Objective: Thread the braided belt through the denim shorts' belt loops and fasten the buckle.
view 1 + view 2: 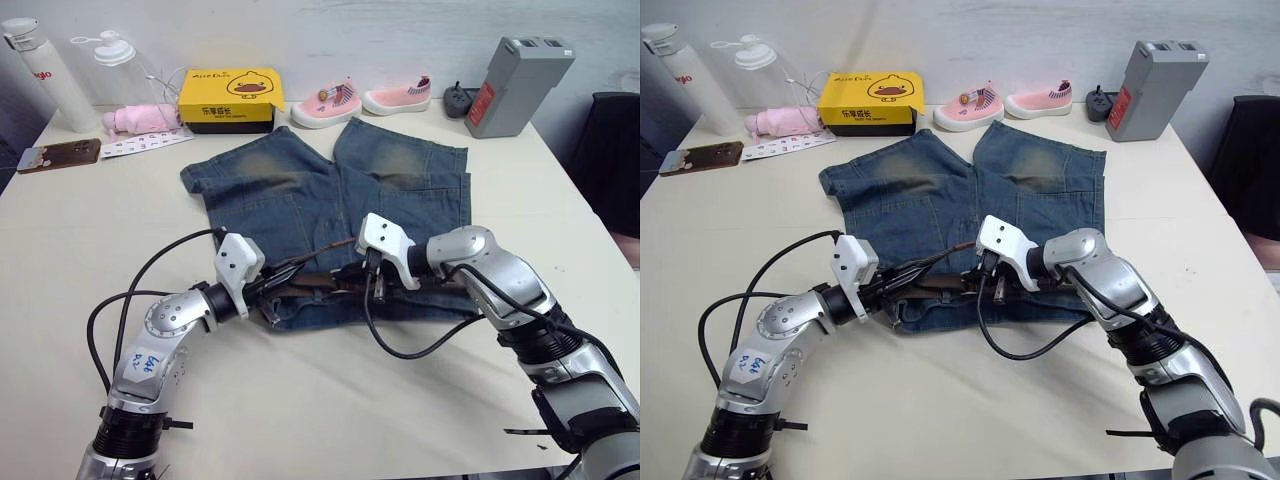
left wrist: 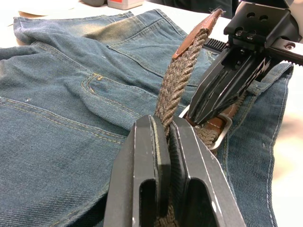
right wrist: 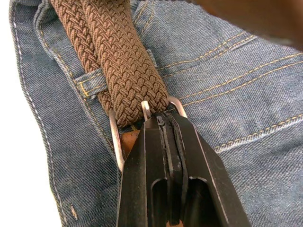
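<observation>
Shorts (image 1: 330, 215) lie flat on the table (image 1: 70, 240), belt (image 2: 182, 75) along the waistband. Left gripper (image 2: 163, 142) is clamped on the belt's free end; right gripper (image 3: 170, 130), fingers together, presses at the buckle (image 3: 116, 142)

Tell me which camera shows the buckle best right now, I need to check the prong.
The right wrist view: the buckle sits close up, its silver frame and prong against the braided belt, at the right gripper. The left wrist view shows one corner of it behind that gripper. In the eye views it is too small to read.
</observation>
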Motion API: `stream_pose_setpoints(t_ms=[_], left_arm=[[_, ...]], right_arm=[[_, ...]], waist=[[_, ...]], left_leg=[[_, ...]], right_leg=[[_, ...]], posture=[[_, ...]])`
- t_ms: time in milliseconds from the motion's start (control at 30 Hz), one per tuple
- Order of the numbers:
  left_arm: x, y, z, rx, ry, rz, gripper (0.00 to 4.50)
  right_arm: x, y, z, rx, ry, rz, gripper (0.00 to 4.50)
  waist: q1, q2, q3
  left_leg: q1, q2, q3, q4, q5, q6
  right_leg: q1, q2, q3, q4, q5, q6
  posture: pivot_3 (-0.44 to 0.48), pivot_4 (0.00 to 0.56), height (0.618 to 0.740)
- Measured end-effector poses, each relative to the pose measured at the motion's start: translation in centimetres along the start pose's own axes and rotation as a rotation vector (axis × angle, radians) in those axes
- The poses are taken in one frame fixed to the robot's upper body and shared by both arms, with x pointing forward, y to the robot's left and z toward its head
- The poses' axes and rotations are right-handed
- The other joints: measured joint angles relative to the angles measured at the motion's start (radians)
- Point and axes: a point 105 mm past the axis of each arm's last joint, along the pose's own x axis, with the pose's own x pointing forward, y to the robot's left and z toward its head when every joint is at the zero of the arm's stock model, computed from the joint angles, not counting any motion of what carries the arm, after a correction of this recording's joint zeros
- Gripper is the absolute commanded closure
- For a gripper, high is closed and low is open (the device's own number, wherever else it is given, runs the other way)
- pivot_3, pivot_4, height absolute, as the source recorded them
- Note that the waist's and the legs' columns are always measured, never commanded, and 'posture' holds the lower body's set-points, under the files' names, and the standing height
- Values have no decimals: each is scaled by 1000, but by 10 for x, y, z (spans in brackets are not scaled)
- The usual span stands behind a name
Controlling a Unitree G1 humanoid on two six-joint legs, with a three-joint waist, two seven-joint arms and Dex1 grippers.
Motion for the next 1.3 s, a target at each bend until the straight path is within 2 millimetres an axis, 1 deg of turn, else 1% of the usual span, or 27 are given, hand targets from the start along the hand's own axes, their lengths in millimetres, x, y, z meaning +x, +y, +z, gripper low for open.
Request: stream_pose_setpoints(t_ms=[800, 900, 1133, 1300], left_arm=[[0, 1, 0, 11, -3, 6, 4500], [0, 1, 0, 11, -3, 5, 4500], [1, 1, 1, 13, -4, 5, 4500], [1, 1, 1, 17, -8, 5, 4500]], right_arm=[[-1, 8, 0, -25, 17, 59, 4468], [-4, 6, 1, -32, 22, 54, 4468], [-10, -2, 12, -54, 7, 34, 4468], [-9, -3, 9, -42, 13, 34, 4468]], waist=[[0, 0, 0], [0, 0, 0], [0, 0, 0], [0, 0, 0]], left_leg=[[0, 0, 0, 0, 0, 0], [0, 0, 0, 0, 0, 0], [0, 0, 0, 0, 0, 0], [0, 0, 0, 0, 0, 0]], right_leg=[[0, 0, 0, 0, 0, 0], [0, 0, 0, 0, 0, 0], [0, 0, 0, 0, 0, 0], [0, 0, 0, 0, 0, 0]], posture=[[0, 150, 658], [0, 150, 658], [0, 150, 658], [0, 150, 658]])
